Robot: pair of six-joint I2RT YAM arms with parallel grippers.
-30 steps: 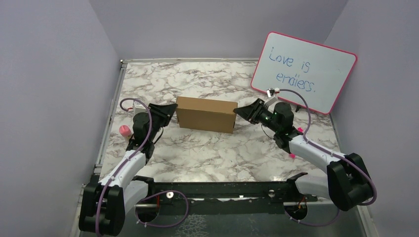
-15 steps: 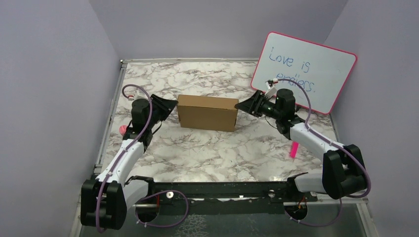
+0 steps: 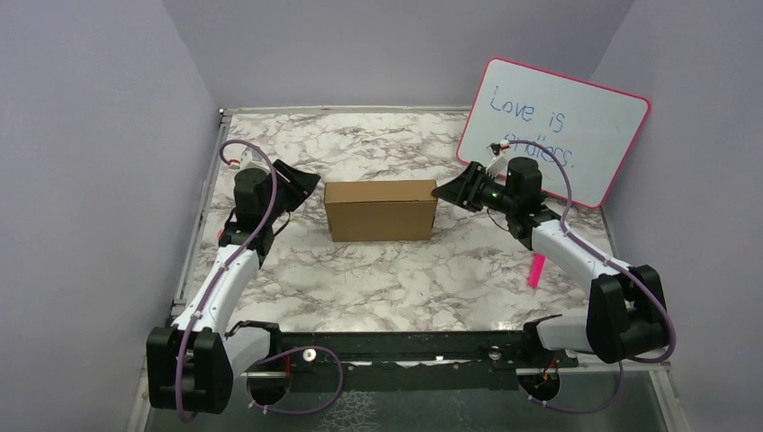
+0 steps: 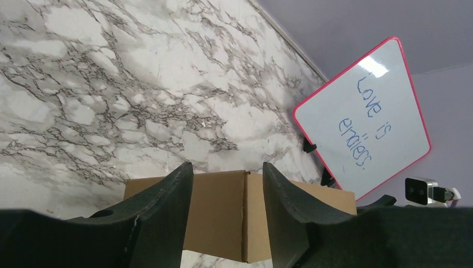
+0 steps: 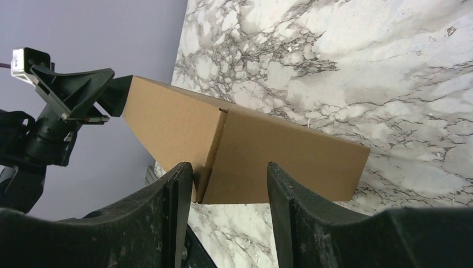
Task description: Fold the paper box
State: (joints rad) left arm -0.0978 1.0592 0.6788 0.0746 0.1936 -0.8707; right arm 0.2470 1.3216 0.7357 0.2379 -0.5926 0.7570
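The paper box [image 3: 381, 210] sits mid-tabletop [image 3: 360, 270] with the left claw [image 3: 309, 180] and right claw [image 3: 443, 192] spread open at its short ends, gripping nothing; light, stiff but crushable cardboard, it is probably best pressed gently at those ends.

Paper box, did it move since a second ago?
Yes. The paper box turned a little: its right end swung back toward the whiteboard.

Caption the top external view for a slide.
Closed paper box on the marble table, left gripper and right gripper open at its ends, whiteboard behind.
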